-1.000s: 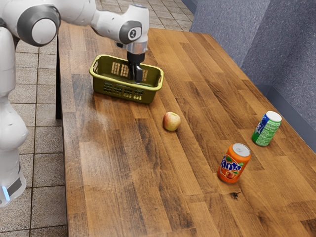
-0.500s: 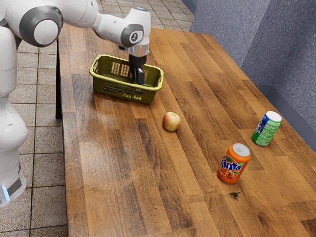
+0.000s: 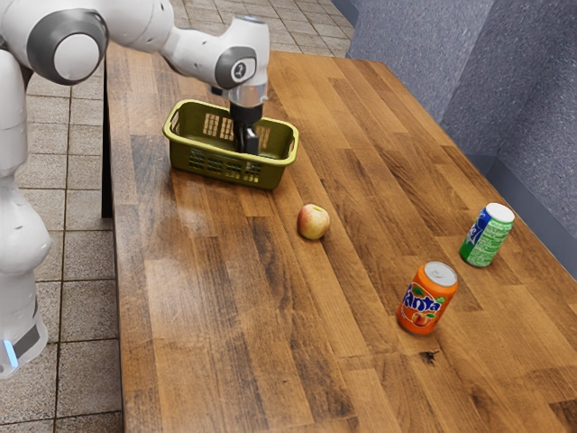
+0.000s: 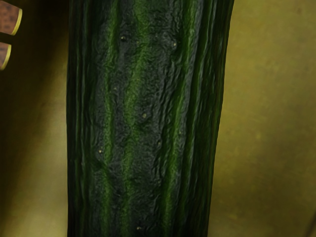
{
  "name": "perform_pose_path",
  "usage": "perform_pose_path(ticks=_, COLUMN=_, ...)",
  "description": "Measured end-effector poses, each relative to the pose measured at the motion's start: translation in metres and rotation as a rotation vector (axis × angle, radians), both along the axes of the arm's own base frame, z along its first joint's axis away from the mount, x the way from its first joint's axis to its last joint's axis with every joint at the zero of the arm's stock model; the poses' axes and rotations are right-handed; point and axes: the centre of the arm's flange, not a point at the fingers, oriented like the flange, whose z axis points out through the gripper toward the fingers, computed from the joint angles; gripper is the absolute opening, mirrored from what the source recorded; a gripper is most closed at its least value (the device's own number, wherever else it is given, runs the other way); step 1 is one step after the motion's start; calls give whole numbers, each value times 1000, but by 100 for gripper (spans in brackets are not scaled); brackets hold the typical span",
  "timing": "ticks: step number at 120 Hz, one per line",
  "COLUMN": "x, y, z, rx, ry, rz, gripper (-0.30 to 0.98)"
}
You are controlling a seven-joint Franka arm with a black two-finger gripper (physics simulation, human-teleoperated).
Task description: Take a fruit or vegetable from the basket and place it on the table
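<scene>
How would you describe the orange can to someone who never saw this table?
On the wooden table, go from the olive basket past the apple, toward the exterior view's right. There stands the orange can, with a silver top; its neighbour, the green can, has a white one.

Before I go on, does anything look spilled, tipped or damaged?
Nothing stands out: the basket, orange can and green can stand upright, and what shows of the apple and cucumber looks undamaged.
</scene>
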Motion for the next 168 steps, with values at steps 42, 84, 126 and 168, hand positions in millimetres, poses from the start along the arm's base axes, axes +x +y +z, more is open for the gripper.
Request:
perform_pose_path(ticks=42, x=-8, y=-2, z=-9, rx=-11, ry=10, rz=2, gripper=30)
perform_pose_path(ticks=84, x=-10, y=-9, z=21, rx=14, ry=-35, rz=-17, gripper=21)
perform_pose_path(ticks=126, x=-62, y=-5, z=107, rx=118, ry=-78, rz=-28, gripper=20)
perform_pose_path(ticks=168, x=-111, y=23, z=197, rx=329, ry=-32, rz=-98, gripper=9)
